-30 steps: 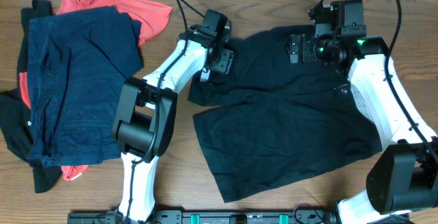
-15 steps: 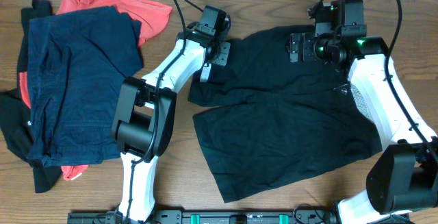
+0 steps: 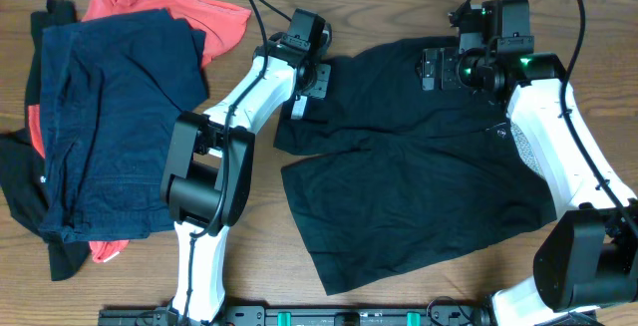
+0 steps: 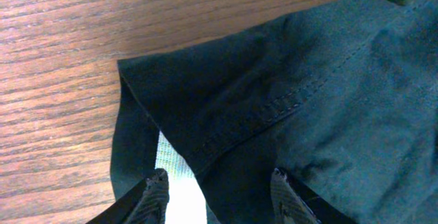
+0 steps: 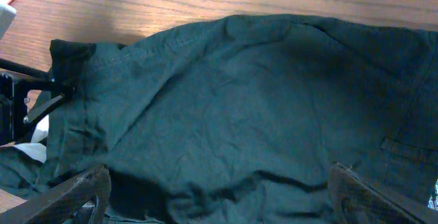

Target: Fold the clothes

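Black shorts lie spread on the wooden table, centre to right. Pale grey-white mesh lining shows at their top-left corner. My left gripper hovers over that corner, open, its fingers astride the hem and lining. My right gripper is open wide above the shorts' upper edge; its fingers span dark cloth and hold nothing.
A pile of clothes lies at the left: a navy garment on top, a coral-red one behind it, a black one at the left edge. Bare wood shows at the front between pile and shorts.
My left gripper has shifted slightly over the shorts' corner. The right arm and the shorts have not moved.
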Robot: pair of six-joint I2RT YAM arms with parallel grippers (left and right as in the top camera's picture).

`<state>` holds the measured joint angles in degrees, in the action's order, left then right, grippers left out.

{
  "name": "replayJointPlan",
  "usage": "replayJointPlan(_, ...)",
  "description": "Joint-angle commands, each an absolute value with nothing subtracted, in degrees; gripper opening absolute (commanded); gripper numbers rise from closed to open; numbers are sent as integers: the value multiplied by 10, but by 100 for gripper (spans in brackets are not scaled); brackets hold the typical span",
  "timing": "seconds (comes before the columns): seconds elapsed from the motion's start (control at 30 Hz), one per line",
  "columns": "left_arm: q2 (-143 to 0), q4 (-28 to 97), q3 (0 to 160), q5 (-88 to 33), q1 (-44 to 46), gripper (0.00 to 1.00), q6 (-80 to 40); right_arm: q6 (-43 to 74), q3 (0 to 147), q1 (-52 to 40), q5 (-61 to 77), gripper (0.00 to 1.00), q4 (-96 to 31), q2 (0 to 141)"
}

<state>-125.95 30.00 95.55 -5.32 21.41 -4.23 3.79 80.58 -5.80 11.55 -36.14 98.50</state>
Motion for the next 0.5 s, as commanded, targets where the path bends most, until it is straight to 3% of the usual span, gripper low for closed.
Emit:
replayJointPlan(0.0, -1255, 298, 958, -44, 211, 44, -44, 29, 805, -52, 114, 99, -360, 989)
replayJointPlan(0.07, -1255, 292, 958, -44, 211, 32, -44, 29, 805, -52, 114, 99, -360, 989)
replayJointPlan(0.17, -1255, 288, 958, -44, 211, 21, -51, 29, 805, -51, 114, 99, -360, 989)
replayJointPlan(0.4, -1258, 294, 958, -44, 210, 20, -51, 29, 805, -52, 114, 99, -360, 989)
replayJointPlan(0.47, -1260, 294, 958, -44, 209, 8, -51, 29, 805, -52, 114, 99, -360, 989)
